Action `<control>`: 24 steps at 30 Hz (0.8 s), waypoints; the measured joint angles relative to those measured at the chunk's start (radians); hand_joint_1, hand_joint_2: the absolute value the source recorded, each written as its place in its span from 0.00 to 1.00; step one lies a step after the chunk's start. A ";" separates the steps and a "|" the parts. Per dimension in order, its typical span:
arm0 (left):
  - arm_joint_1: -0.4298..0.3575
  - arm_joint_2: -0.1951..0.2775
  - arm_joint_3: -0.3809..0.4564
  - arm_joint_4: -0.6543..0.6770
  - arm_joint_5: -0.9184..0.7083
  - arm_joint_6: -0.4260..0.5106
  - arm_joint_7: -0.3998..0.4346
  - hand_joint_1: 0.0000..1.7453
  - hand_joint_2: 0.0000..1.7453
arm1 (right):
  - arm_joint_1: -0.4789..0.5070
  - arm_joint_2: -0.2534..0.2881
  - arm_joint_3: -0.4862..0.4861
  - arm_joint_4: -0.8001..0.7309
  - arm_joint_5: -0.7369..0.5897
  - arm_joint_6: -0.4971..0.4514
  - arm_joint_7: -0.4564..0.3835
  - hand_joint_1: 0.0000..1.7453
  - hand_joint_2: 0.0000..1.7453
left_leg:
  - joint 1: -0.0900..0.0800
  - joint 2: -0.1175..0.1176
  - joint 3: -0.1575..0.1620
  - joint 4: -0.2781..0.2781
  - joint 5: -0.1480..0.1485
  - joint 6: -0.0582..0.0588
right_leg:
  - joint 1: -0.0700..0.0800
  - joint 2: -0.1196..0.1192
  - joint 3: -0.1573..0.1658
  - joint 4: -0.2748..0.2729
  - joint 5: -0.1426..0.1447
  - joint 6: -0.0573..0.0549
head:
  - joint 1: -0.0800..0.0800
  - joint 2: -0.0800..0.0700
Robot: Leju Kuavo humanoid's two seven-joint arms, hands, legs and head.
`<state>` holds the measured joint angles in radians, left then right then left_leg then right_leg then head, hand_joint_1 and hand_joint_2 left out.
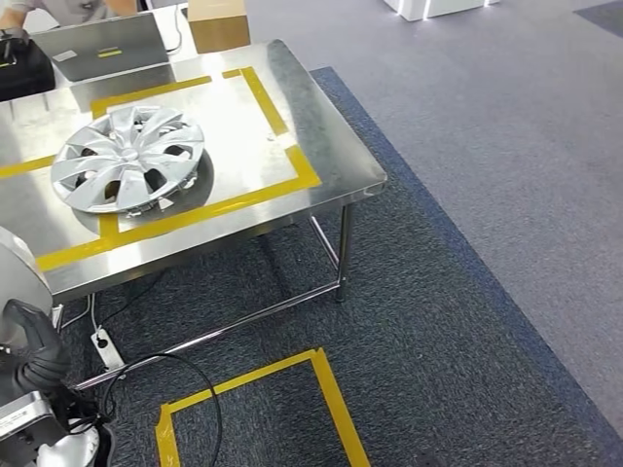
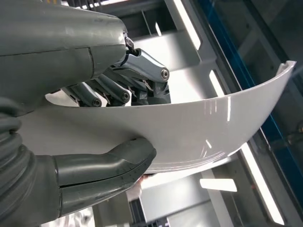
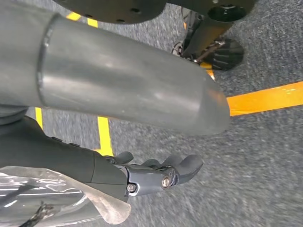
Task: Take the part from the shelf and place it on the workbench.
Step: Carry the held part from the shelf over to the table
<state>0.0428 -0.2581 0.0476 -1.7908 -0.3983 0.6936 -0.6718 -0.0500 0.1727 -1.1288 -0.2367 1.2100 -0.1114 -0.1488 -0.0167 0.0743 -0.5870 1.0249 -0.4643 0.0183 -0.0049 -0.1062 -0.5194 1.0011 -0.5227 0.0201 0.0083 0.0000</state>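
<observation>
My left hand (image 1: 33,350) is low at the left, in front of the workbench, and grips a curved silver-white part (image 1: 18,272) by its rim. In the left wrist view the thumb (image 2: 107,165) presses one face of the part (image 2: 214,123) and the fingers (image 2: 143,71) press the other. A silver hubcap (image 1: 128,158) lies flat on the steel workbench (image 1: 331,146), inside a yellow tape outline. My right hand (image 3: 153,175) hangs over the carpet with its fingers stretched out and nothing in it.
At the bench's far side are a grey laptop (image 1: 103,47), a cardboard box (image 1: 217,24), a black case (image 1: 22,63) and a person's arm (image 1: 66,8). A power strip (image 1: 103,345) with a black cable (image 1: 199,379) lies under the bench. A yellow tape square (image 1: 331,399) marks the carpet.
</observation>
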 joint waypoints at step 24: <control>0.000 0.002 -0.006 0.001 -0.003 0.000 0.007 1.00 1.00 | 0.004 -0.001 0.000 0.002 0.002 -0.003 0.000 0.00 0.00 | 0.021 -0.089 -0.131 0.244 -0.112 -0.031 | -0.018 0.105 -0.021 0.008 0.012 -0.009 | 0.000 0.000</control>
<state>0.0425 -0.2557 0.0418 -1.7897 -0.4010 0.6934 -0.6650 -0.0462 0.1717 -1.1288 -0.2350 1.2117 -0.1147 -0.1483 0.0044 -0.0146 -0.7178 1.2693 -0.5760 -0.0127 -0.0230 -0.0009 -0.5406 1.0088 -0.5104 0.0107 0.0080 0.0000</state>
